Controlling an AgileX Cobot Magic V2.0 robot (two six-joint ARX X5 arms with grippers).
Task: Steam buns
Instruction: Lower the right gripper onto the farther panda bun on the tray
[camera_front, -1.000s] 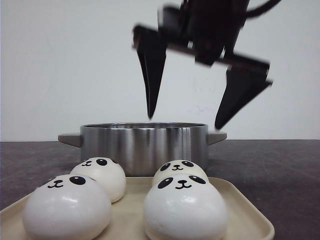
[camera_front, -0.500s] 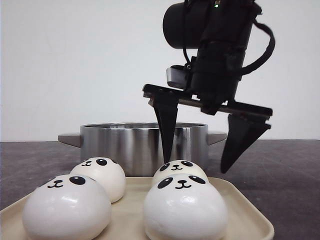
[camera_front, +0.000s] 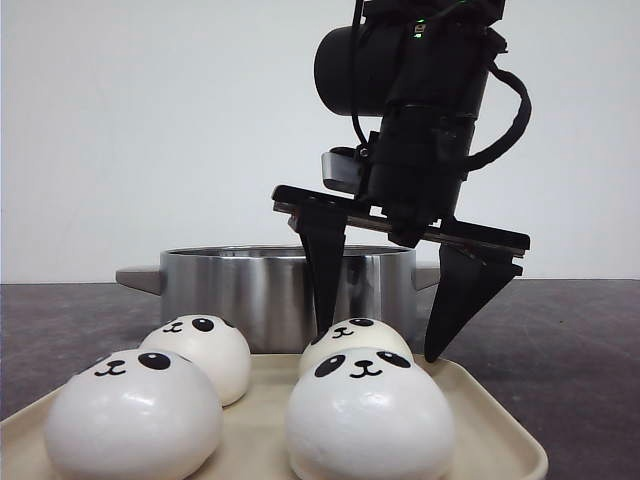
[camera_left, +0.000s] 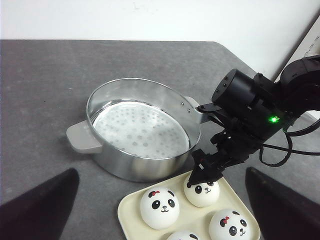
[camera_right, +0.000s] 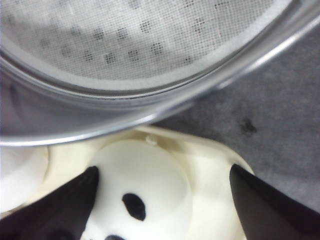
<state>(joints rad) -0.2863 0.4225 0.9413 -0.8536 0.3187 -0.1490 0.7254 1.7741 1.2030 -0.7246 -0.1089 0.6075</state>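
Buns (camera_front: 368, 412), four of them, sit on a cream tray (camera_front: 487, 430): glossy white domes, each printed with black panda eyes, a small nose and a smile; in the left wrist view two carry a little red bow. The right gripper (camera_front: 381, 339) hangs with its black fingers spread wide, one on either side of the far right bun (camera_front: 354, 338), tips level with its top and one of them touching it. Just beyond the gripper stands a steel steamer pot (camera_front: 265, 286) with a perforated white liner (camera_left: 139, 130). The left gripper (camera_left: 162, 207) is high above the tray, its dark fingers wide apart and holding nothing.
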